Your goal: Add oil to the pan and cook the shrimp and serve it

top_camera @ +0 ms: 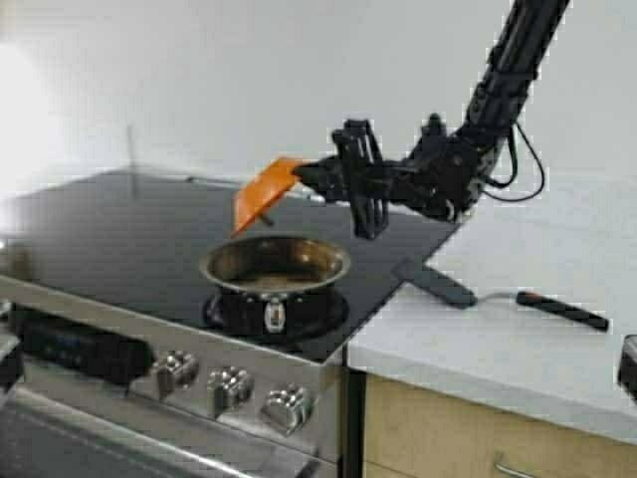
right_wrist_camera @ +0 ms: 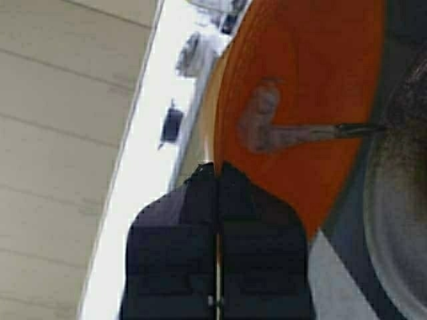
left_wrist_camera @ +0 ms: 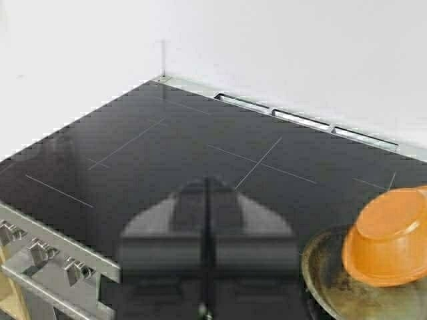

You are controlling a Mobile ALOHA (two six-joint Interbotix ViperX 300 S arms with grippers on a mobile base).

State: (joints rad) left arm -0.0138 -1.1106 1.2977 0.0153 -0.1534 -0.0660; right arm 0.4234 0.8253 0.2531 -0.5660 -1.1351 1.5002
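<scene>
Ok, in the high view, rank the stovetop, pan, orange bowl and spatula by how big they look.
1. Black stovetop, by far the largest.
2. Pan.
3. Spatula on the counter: longer than the bowl but thin.
4. Orange bowl, tilted edge-on above the pan, so it may look smaller than it really is.

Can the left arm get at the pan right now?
Probably not cleanly: the orange bowl, tipped over the pan in the right gripper, covers part of it. The left gripper is shut, well above the stovetop.
</scene>
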